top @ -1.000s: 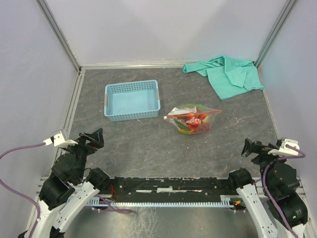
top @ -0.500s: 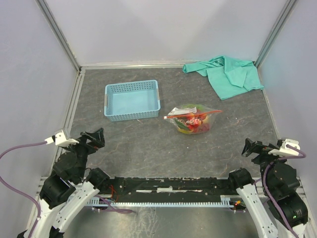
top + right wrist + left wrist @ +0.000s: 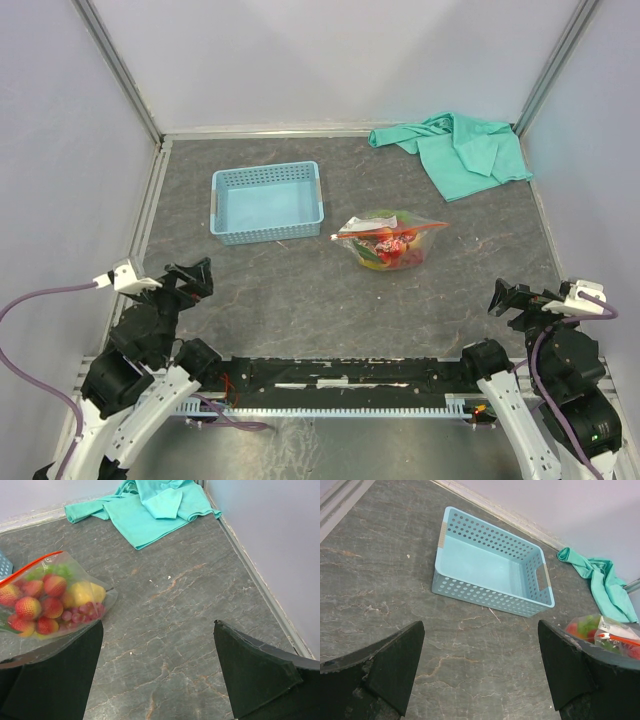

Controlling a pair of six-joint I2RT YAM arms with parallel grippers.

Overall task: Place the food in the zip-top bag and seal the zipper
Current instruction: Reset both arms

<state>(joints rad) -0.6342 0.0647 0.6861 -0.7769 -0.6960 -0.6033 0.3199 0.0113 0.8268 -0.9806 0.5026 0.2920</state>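
While my left gripper (image 3: 192, 280) and right gripper (image 3: 505, 300) stand spread and empty, I log: bag (image 3: 385, 245), just right of the basket (image 3: 267, 203), fruit (image 3: 42, 605) inside; light, crinkly, probably slippery; pinch at zipper (image 3: 395, 230).

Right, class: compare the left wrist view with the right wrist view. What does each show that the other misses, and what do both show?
Only the left wrist view shows the whole light blue basket, empty inside; the right wrist view catches just a sliver. Only the right wrist view shows the yellow fruit and purple grapes in the bag, plus the right wall. Both show the bag, its red-orange zipper, the teal cloth and the table.
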